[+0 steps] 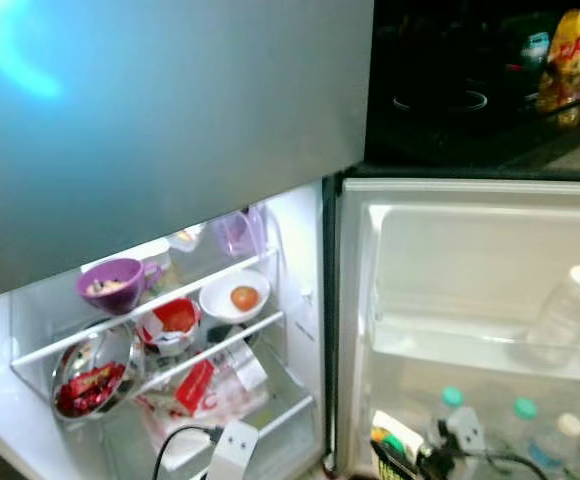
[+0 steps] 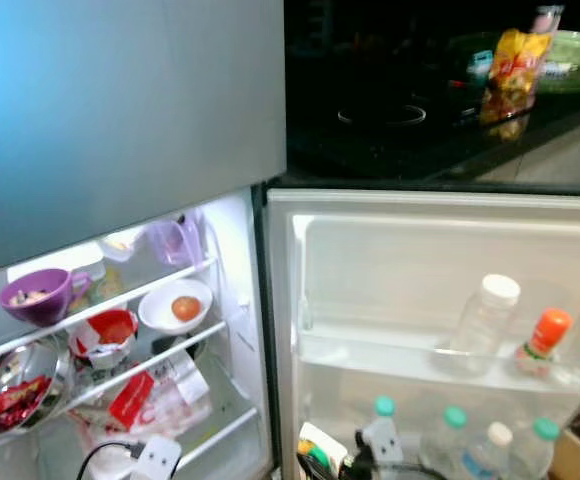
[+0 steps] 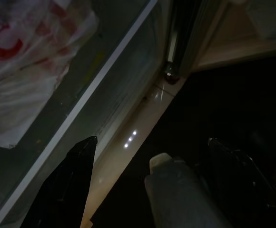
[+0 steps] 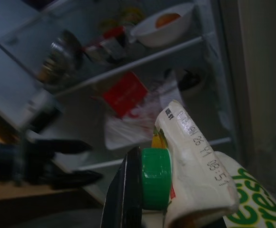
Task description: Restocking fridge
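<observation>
The white juice carton with green screw cap (image 4: 185,180) is pinched in the right hand (image 4: 142,190), low before the open fridge (image 1: 310,300). The left hand (image 3: 147,180) is seen with its black fingers (image 3: 76,175) spread apart above the fridge's bottom sill. On the glass shelves, a purple ceramic cup (image 1: 112,283) sits at 10 o'clock from a white bowl holding an orange fruit (image 1: 236,297); a steel bowl of red packets (image 1: 92,375) lies at 8 o'clock. Clear plastic bottles (image 2: 483,318) stand in the white door rack (image 2: 370,350).
</observation>
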`<state>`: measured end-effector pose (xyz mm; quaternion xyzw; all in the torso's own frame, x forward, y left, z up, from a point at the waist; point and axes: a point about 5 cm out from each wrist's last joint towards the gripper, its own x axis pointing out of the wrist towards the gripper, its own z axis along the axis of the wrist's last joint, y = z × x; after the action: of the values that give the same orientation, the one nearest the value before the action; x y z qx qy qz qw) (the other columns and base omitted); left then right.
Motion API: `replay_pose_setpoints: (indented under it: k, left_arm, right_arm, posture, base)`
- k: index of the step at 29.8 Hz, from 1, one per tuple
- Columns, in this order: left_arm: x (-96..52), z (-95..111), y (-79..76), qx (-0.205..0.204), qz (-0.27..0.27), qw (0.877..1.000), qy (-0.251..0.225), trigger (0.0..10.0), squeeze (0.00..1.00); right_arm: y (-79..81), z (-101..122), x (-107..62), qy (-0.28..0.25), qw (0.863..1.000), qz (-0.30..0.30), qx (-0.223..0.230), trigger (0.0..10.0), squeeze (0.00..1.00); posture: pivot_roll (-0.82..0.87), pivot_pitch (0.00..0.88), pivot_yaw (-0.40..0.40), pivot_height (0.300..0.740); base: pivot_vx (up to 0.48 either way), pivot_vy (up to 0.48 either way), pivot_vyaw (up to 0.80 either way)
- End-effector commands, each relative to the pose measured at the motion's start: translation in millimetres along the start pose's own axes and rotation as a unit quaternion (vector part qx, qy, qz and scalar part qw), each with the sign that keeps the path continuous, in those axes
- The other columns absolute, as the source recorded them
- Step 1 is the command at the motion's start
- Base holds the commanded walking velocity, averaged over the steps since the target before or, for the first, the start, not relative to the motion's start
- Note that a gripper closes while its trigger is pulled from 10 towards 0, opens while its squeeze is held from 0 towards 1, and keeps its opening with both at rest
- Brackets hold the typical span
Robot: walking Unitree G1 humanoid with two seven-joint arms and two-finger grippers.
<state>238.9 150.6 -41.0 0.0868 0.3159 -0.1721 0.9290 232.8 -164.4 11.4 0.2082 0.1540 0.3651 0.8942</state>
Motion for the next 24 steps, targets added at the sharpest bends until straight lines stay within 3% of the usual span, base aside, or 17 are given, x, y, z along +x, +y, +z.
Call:
replay_pose_setpoints:
  k: [1,6,8,16,17,21,24]
  left_arm:
    - [-2.0,-3.5,1.6,0.004,-0.001,1.0,0.006,10.0,0.0]
    - [-1.6,-2.5,0.8,0.005,-0.004,1.0,0.004,10.0,0.0]
    - [-1.6,-2.1,0.9,0.006,-0.005,1.0,0.003,10.0,0.0]
    - [-1.8,-2.2,1.0,0.009,-0.009,1.0,0.004,10.0,0.0]
    - [-1.9,-2.4,1.8,0.011,-0.01,1.0,0.004,10.0,0.0]
    - [-1.9,-1.4,2.1,0.012,-0.011,1.0,0.003,10.0,0.0]
    - [-2.0,-0.6,2.4,0.013,-0.012,1.0,0.001,10.0,0.0]
  right_arm:
    - [6.7,2.7,1.3,-0.009,0.999,0.03,0.026,10.0,0.0]
    - [10.4,20.6,-2.1,-0.041,0.996,0.054,0.059,10.0,0.0]
    - [9.0,40.0,-4.1,-0.083,0.992,0.064,0.073,10.0,0.0]
    - [8.4,64.4,-6.5,-0.129,0.986,0.074,0.07,10.0,0.0]
    - [9.3,71.3,-3.3,-0.131,0.988,0.071,0.036,10.0,0.0]
    - [10.3,72.7,0.2,-0.123,0.99,0.068,0.01,10.0,0.0]
    - [9.6,75.9,4.8,-0.125,0.99,0.05,-0.04,10.0,0.0]
  posture:
    - [-0.05,0.102,0.047,0.61]
    - [-0.05,0.1,0.048,0.61]
    - [-0.05,0.1,0.051,0.61]
    - [-0.05,0.098,0.055,0.61]
    - [-0.05,0.102,0.059,0.61]
    - [-0.05,0.104,0.059,0.61]
    - [-0.04,0.108,0.06,0.61]
  base:
    - [0.0,0.0,0.0]
    - [0.0,0.0,0.0]
    - [0.0,0.0,0.0]
    - [0.0,0.0,0.0]
    - [0.0,0.0,0.0]
    - [0.0,0.0,0.0]
    - [0.0,0.0,0.0]
